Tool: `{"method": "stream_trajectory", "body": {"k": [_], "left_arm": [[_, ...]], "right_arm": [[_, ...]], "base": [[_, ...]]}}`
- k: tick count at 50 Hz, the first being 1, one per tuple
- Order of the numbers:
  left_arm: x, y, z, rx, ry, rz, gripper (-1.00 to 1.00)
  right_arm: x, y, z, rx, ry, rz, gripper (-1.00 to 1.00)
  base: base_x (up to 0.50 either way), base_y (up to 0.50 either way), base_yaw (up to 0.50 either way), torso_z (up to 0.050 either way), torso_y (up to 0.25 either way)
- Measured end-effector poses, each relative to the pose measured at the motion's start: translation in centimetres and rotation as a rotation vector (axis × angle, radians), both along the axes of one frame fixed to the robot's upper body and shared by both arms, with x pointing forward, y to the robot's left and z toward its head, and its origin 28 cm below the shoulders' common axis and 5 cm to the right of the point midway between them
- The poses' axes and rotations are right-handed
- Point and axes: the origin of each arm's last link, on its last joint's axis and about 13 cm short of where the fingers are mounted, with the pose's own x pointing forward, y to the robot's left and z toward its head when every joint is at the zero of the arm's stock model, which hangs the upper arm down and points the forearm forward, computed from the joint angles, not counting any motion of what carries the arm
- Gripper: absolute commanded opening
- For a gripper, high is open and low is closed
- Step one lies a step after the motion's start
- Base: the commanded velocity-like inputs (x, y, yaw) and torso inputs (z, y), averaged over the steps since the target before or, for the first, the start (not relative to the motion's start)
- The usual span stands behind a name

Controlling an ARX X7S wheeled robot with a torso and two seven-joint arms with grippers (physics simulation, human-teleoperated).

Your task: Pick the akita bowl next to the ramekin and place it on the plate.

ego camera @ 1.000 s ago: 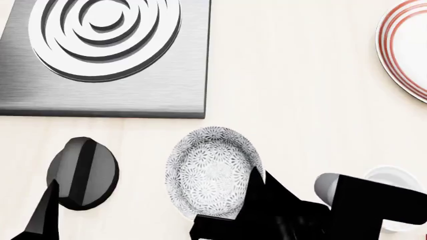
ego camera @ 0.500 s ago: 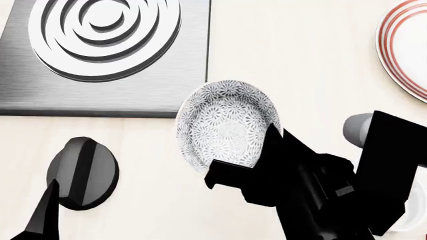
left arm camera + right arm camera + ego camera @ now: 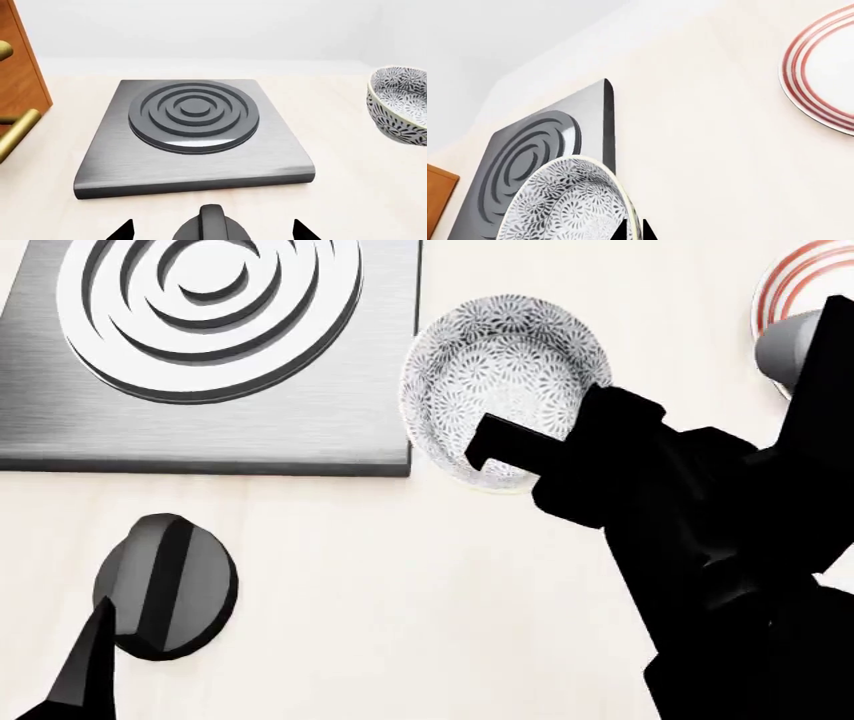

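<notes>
The akita bowl [image 3: 501, 370], grey-and-white floral inside and out, hangs tilted above the counter beside the hob's right edge. My right gripper [image 3: 497, 452] is shut on its near rim. In the right wrist view the two fingertips straddle the rim of the akita bowl [image 3: 564, 205], one inside and one outside, at my right gripper [image 3: 634, 231]. The plate [image 3: 778, 275], white with red rings, lies at the far right, partly behind my right arm, and its rim [image 3: 792, 75] also shows from the wrist. The ramekin is hidden. My left gripper [image 3: 212, 232] stands open over a dark knob.
A brushed-metal hob [image 3: 214, 350] with concentric rings fills the far left; the left wrist sees this hob [image 3: 193, 135] too. A dark round knob [image 3: 167, 585] lies near the front left. A wooden cabinet [image 3: 20, 75] with a brass handle stands beside the hob.
My right gripper has lifted the akita bowl and carried it away from me and to the right, toward the plate. My right arm now covers the ramekin. The left arm has not moved.
</notes>
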Motion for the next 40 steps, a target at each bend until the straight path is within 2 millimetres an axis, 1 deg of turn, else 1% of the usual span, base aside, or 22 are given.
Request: {"method": "stream_trajectory", "body": {"k": [25,40], "left_arm": [[0.1,-0.1,0.0,0.002,0.001,-0.002,1.00],[0.0,0.0,0.1,0.002,-0.001,0.003,1.00]], "right_arm": [[3.6,-1.7,3.7,0.024,0.038,-0.049,-1.00],[5.8,-2.7,5.2,0.035,0.075,-0.094,-1.00]], "base": [[0.00,0.00,0.00,0.000,0.001],[0.00,0.00,0.00,0.000,0.000]]}}
